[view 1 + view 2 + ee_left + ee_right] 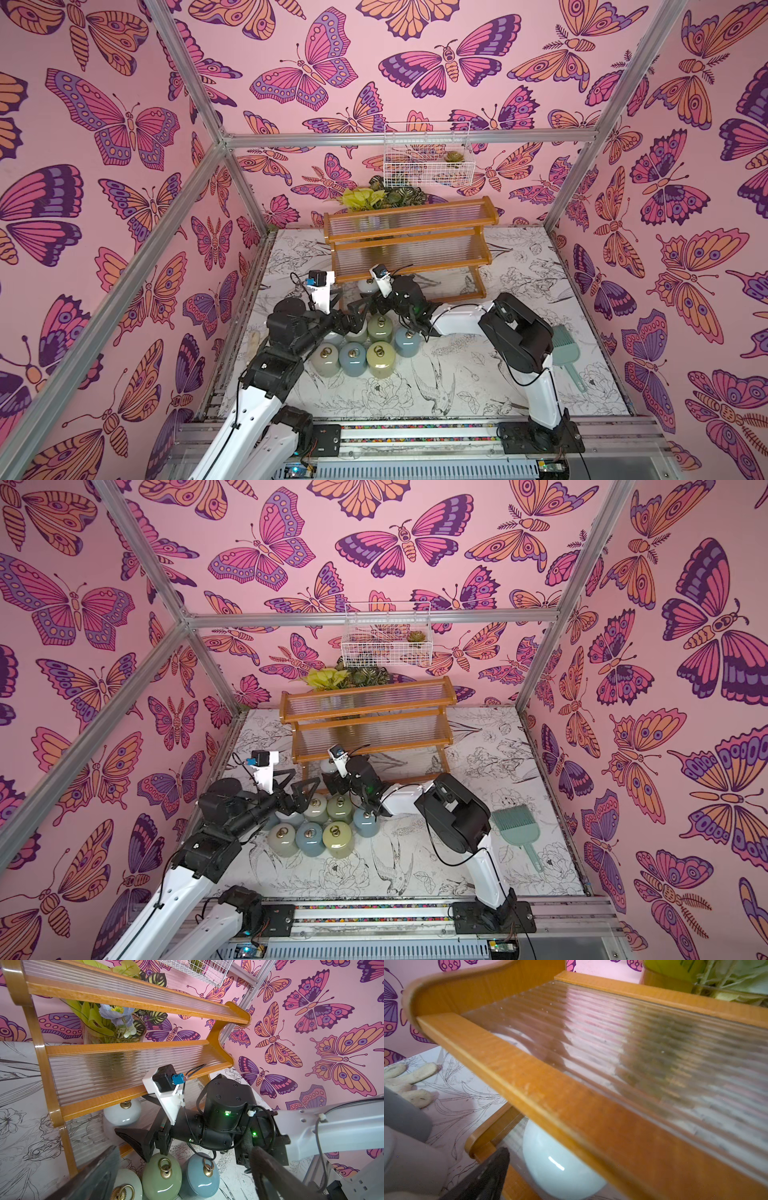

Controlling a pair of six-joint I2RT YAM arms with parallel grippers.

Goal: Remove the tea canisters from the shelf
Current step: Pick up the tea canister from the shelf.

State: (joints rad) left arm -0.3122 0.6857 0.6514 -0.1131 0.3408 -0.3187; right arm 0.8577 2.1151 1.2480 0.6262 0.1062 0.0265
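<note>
Tea canister (122, 1113), white, stands low in the shelf (99, 1104).

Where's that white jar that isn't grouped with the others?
In both top views the white canister sits on the shelf's lowest tier, at its left end, just behind the other canisters.

"How many tea canisters (311, 837) can you see?"

"Nine, two of them half hidden."

"And everything else?"

"One shelf (365, 725) of three tiers, two robot arms (457, 812), one white wire basket (386, 646), one teal brush (515, 823), one vase of flowers (113, 1034)."
</note>
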